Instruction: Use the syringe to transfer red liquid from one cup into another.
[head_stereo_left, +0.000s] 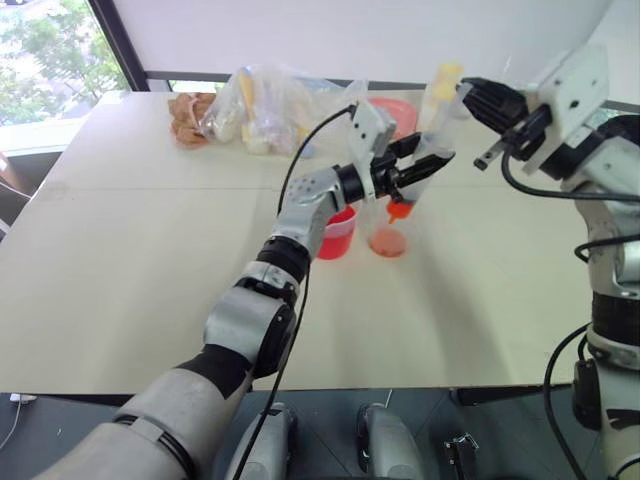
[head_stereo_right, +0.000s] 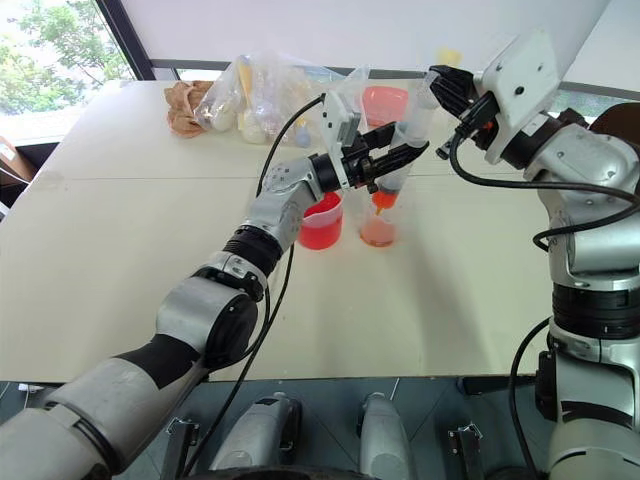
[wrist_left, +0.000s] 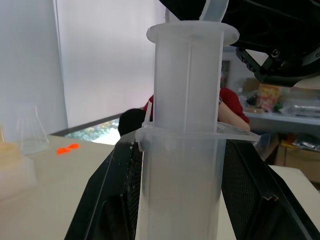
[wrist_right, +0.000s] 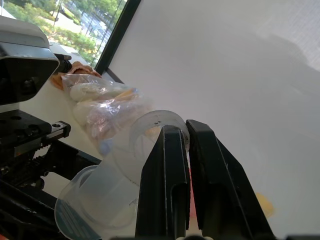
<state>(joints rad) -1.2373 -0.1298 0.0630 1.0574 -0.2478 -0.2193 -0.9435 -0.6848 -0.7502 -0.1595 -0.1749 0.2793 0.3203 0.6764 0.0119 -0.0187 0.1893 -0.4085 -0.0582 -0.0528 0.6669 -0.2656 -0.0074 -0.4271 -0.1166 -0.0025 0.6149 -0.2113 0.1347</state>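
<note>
The left hand (head_stereo_right: 392, 160) is clamped shut around the barrel of the syringe (head_stereo_left: 425, 165), holding it tilted over the middle of the bench (head_stereo_left: 120, 260), with the orange tip down and the white plunger rising to the far right. In the left wrist view the barrel (wrist_left: 182, 185) sits between the two black fingers (wrist_left: 107, 200), which press against its sides. The orange tip hangs just above the small cup (head_stereo_right: 378, 228), which stands on the bench with a shallow orange-red layer at its bottom. Just to the left of it stands the bigger cup (head_stereo_right: 320, 222), bright red with the red liquid (head_stereo_right: 318, 236), partly hidden by the left forearm.

The right hand (head_stereo_right: 440, 85) reaches in from the right at the top end of the plunger. In the right wrist view its fingers (wrist_right: 167, 185) are pressed together with the round plunger top right at their tips; whether they grip it I cannot tell.

At the far side of the bench lie a clear plastic bag of things (head_stereo_left: 265, 105), a brown bundle (head_stereo_left: 188, 118) to its left and a pink bowl (head_stereo_right: 385, 100) behind the syringe.
</note>
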